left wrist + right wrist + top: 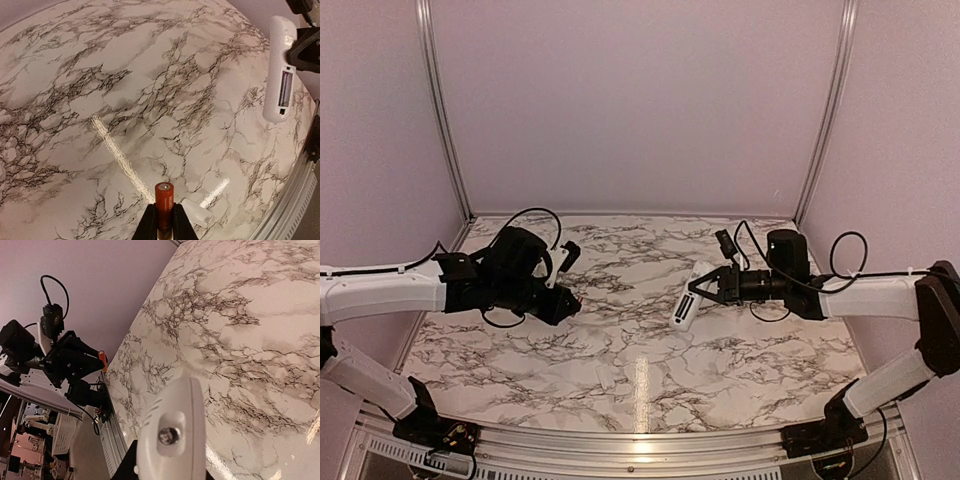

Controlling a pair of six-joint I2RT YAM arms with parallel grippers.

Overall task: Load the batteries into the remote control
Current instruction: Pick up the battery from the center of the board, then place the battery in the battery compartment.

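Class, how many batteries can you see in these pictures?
1: an orange battery clamped in the left gripper, above the table. Another may be hidden, perhaps inside the remote.

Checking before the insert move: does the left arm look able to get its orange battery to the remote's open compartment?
Probably yes. The right gripper holds the remote control with its open compartment facing the left gripper and its orange battery; nothing visible stands between them.

Orange battery (164, 198) held end-up; white remote control (275, 65) held aloft, its back compartment open
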